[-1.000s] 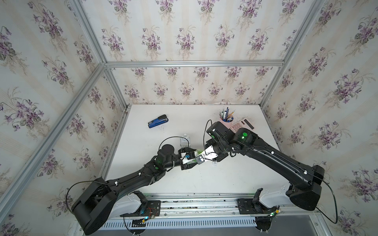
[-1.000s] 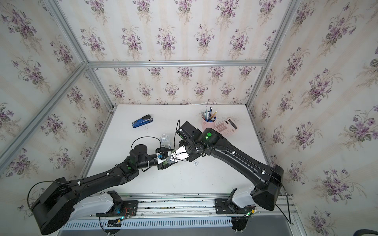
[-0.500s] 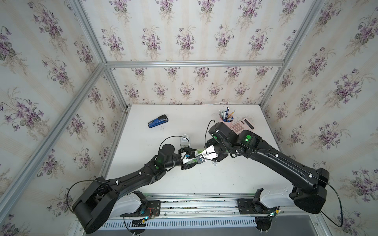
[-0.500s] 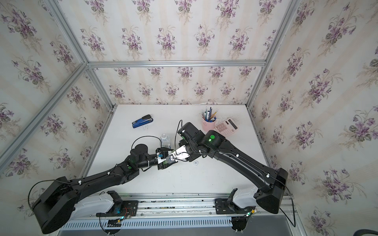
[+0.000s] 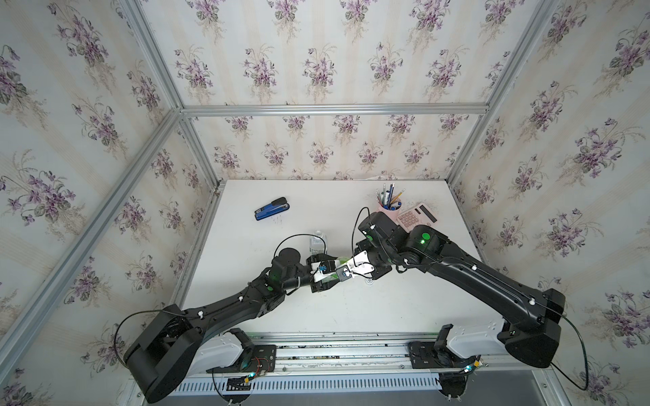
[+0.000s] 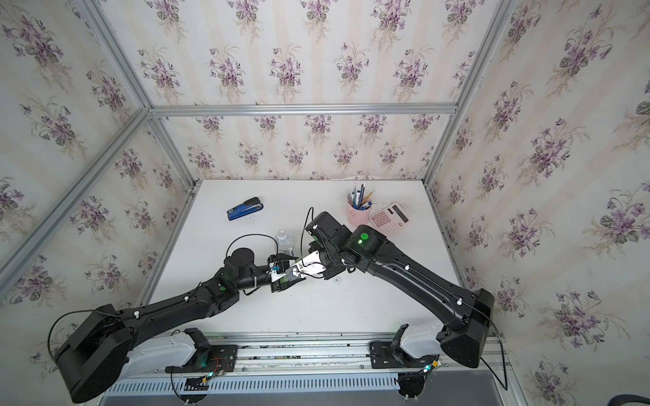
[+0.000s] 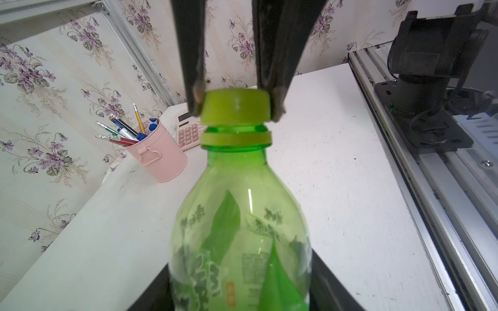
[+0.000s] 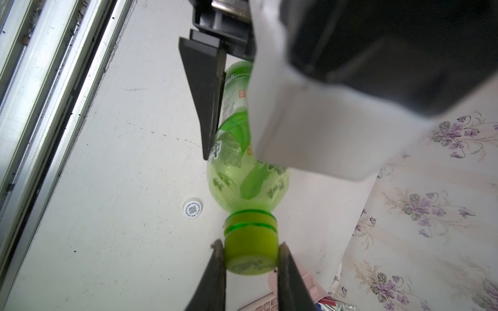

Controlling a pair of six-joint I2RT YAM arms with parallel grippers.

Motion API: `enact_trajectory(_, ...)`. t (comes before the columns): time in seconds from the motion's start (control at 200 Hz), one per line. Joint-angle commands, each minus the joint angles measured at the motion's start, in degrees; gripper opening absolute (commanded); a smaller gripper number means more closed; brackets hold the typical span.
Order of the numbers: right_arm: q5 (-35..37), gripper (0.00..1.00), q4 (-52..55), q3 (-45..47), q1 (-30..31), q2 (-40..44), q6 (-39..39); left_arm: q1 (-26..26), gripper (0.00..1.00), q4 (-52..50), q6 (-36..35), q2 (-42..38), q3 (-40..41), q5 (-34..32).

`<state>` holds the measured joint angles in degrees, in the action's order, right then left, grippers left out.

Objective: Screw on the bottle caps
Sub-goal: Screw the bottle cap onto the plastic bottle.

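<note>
The left pincer (image 5: 323, 276) is gripping the green bottle (image 7: 242, 215) by its body over the middle of the desk (image 5: 351, 309), while the right pincer (image 7: 237, 109) is squeezing the yellow-green cap (image 8: 250, 253) sitting on its neck. The white cap (image 8: 192, 209) is lying at three o'clock of them; the clear bottle (image 5: 317, 240) is standing at twelve.

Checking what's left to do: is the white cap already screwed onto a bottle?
No, the white cap lies loose on the table, apart from the green bottle.
</note>
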<state>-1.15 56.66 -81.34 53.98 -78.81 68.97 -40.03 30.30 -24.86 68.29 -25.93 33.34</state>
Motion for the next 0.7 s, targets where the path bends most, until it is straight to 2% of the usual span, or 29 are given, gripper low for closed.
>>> enact_trajectory(0.0,-1.86,0.15,1.41,-0.64,-0.03,-1.17,-7.59,0.04,0.62,4.79,1.28,-0.40,0.79,-1.62)
enact_trajectory(0.12,-4.62,0.13,1.97,-1.48,-0.87,-3.59,-24.20,-0.03,0.61,10.34,2.17,-2.19,3.93,-6.49)
enact_trajectory(0.215,-7.31,0.12,-0.66,-2.60,-2.56,-5.69,-45.30,-0.49,0.61,14.94,2.84,-3.27,6.31,-11.06)
enact_trajectory(0.245,-9.45,0.12,-0.92,-3.43,-3.88,-6.53,-51.45,-0.79,0.61,15.86,2.61,-3.61,6.87,-12.34)
enact_trajectory(0.355,-24.27,0.10,-2.13,-4.89,-11.31,-9.88,-74.09,-2.87,0.60,17.62,0.72,-4.95,8.32,-18.15)
enact_trajectory(0.415,-31.93,0.09,-4.52,-2.95,-13.88,-10.63,-84.21,-4.62,0.60,18.66,-0.94,-5.19,8.91,-21.12)
enact_trajectory(0.51,-39.67,0.10,-11.42,3.02,-14.96,-9.80,-99.39,-8.07,0.60,19.85,-4.31,-4.53,9.06,-26.23)
enact_trajectory(0.62,-43.50,0.12,-25.11,13.68,-15.67,-5.19,-115.60,-11.51,0.59,22.68,-8.03,-2.60,9.31,-31.13)
enact_trajectory(0.694,-42.40,0.17,-29.29,17.11,-16.70,-2.36,-120.25,-13.67,0.59,25.01,-10.56,-1.08,9.70,-34.72)
